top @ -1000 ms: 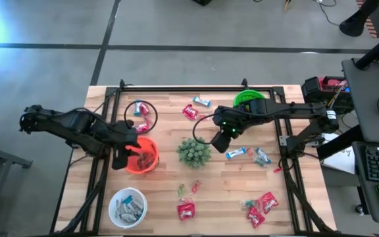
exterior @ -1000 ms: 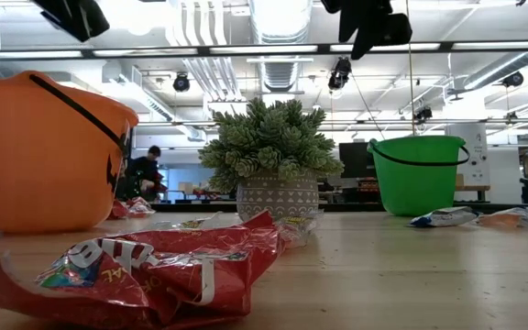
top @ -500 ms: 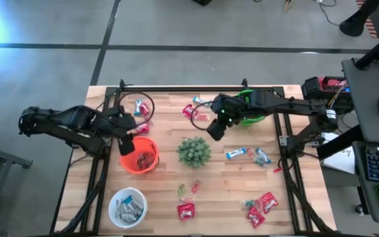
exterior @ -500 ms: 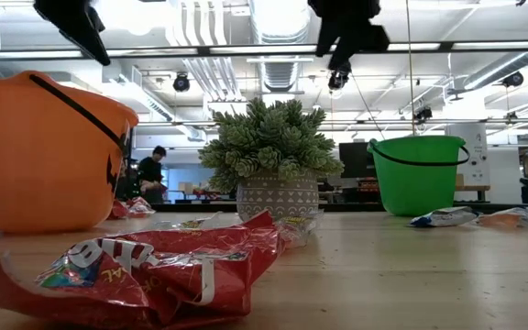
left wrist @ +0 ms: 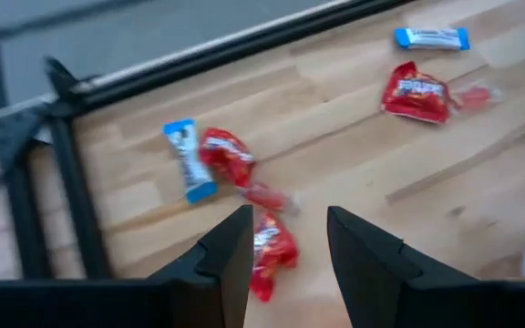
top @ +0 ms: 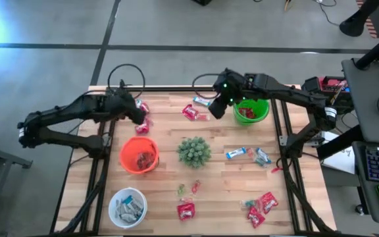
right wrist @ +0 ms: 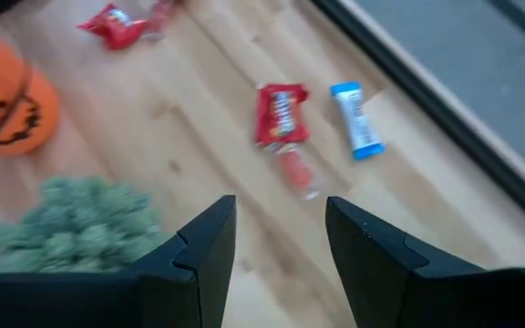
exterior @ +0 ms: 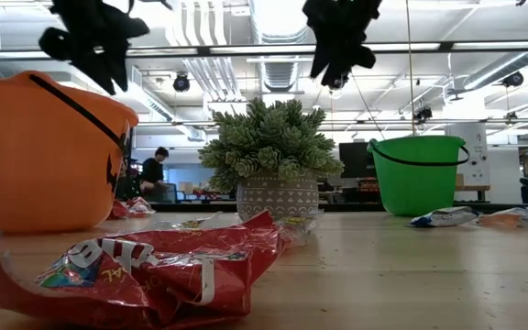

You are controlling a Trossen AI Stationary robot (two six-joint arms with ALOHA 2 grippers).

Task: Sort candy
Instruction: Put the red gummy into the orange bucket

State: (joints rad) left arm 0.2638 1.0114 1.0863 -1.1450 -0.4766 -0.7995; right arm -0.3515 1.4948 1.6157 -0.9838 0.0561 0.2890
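Observation:
Candy lies scattered on the wooden table: red packets [top: 143, 116] at the far left, a red packet [top: 189, 112] and a blue-and-white bar [top: 201, 101] at the far middle, two bars [top: 237, 153] on the right, and more red packets [top: 260, 205] and tiny pieces [top: 189, 189] near the front. My left gripper [top: 139, 117] hovers open above the far-left packets; one red packet [left wrist: 272, 251] shows between its fingers, below them. My right gripper [top: 217, 105] hangs open, well above the table, between the blue-and-white bar [right wrist: 356, 120] and the green bucket [top: 251, 109].
An orange bucket [top: 139, 155] holds red packets, a white bowl [top: 127, 206] holds silvery bars, and the green bucket has something red inside. A spiky potted plant [top: 193, 151] stands mid-table. A black frame rail [top: 183, 87] runs along the far edge.
My left gripper has swung from above the orange bucket toward the table's far edge, rolling as it went, and is now over the far-left red packets. My right gripper has gone from beside the plant toward the far edge, near the green bucket.

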